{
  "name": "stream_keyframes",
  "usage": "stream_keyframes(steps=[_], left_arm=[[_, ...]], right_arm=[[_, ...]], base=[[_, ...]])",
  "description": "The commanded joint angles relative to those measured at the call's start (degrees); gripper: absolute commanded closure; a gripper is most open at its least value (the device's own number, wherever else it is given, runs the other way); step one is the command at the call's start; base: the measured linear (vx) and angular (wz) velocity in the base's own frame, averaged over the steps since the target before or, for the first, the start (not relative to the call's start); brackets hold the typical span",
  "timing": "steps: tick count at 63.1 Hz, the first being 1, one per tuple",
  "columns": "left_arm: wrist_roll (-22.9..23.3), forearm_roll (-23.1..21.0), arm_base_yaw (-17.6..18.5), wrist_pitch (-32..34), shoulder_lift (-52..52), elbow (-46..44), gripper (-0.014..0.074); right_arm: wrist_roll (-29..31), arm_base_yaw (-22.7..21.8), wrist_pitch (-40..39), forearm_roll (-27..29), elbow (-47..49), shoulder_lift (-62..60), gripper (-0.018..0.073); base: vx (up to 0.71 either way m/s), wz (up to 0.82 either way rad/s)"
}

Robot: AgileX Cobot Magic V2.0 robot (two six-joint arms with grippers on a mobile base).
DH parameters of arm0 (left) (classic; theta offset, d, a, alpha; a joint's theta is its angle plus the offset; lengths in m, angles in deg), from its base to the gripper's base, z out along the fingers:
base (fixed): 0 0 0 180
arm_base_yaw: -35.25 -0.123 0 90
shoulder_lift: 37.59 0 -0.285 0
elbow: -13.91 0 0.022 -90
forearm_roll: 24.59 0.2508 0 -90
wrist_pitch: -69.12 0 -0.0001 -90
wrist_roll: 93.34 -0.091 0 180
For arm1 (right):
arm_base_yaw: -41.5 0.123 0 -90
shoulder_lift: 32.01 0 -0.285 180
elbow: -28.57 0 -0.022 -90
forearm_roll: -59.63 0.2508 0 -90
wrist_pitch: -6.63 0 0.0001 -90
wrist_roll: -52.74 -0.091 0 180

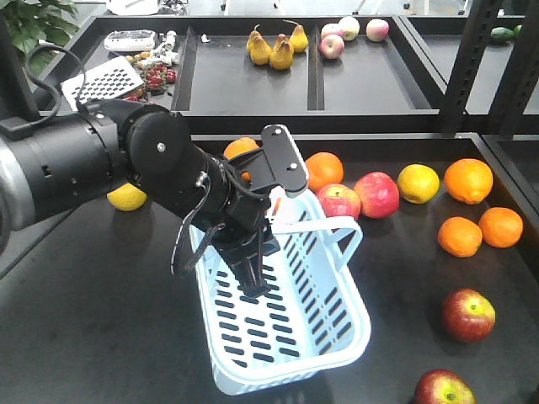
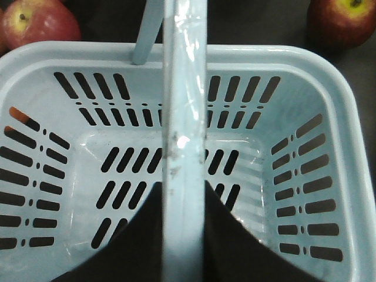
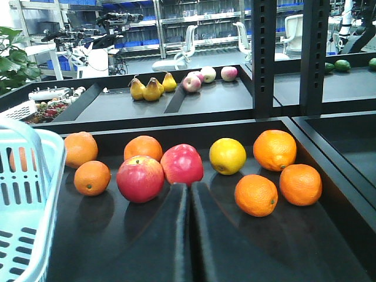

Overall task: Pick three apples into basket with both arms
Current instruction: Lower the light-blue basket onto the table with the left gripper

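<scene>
The pale blue basket point(image 1: 290, 324) stands at the front middle of the black table, nothing inside it point(image 2: 88, 147). My left gripper point(image 1: 253, 278) reaches down into it, and its black fingers point(image 2: 135, 235) press both sides of the basket's handle point(image 2: 183, 117). Two dark maroon apples point(image 1: 469, 314) point(image 1: 443, 390) lie to the right of the basket, and one shows past the rim point(image 2: 346, 20). My right gripper point(image 3: 189, 187) hangs low over the table, shut on nothing, pointing at the fruit. The basket's edge point(image 3: 23, 194) is on its left.
Two brighter red apples point(image 1: 338, 200) point(image 1: 376, 194), a lemon point(image 1: 418, 183) and several oranges point(image 1: 468, 180) lie behind and right of the basket. Pears point(image 1: 278, 49) sit on the back tray. A black upright post point(image 1: 467, 67) rises at the right.
</scene>
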Motion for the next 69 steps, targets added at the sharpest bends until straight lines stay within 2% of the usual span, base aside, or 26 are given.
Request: stream_keyframes(steps=[1,8,20,43,54,63,69], left_arm=[[2.08,-0.80,-0.59,4.25,-2.85,-2.13,0.0603],[2.21,-1.05,-1.58,4.04,-2.67,-2.13,0.0603],[2.15,-5.87,-3.44,2.52,-1.03,-2.13,0.0603],[1.98,-5.75,-3.82,2.45,-0.48,-2.13,0.0574],[2.09,-5.76,-3.82,1.48,-0.48,-2.13,0.0470],[2.42,-5.59,-3.82,1.08,-0.48,-2.13,0.0317],[4.01,-3.88,-3.82,1.02,-0.53,-2.13,0.0225]], right_arm=[[0.22,-0.42,-4.44,-0.71,-0.77,-0.79,0.0564],[0.22,-0.42,-4.44,-0.71,-0.77,-0.79,0.0564],[0.22,-0.42,-4.44,-0.71,-0.77,-0.79,0.0564],[0.22,-0.42,-4.44,-0.71,-0.77,-0.79,0.0564],[0.22,-0.42,-4.44,-0.71,-0.77,-0.79,0.0564],[0.22,-0.42,-4.44,-0.71,-0.77,-0.79,0.0564],[0.22,-0.42,-4.44,-0.71,-0.77,-0.79,0.0564]], base=[[0.00,0.00],[0.00,0.00],[0.00,0.00],[0.00,0.00],[0.00,0.00],[0.00,0.00],[0.00,0.00]])
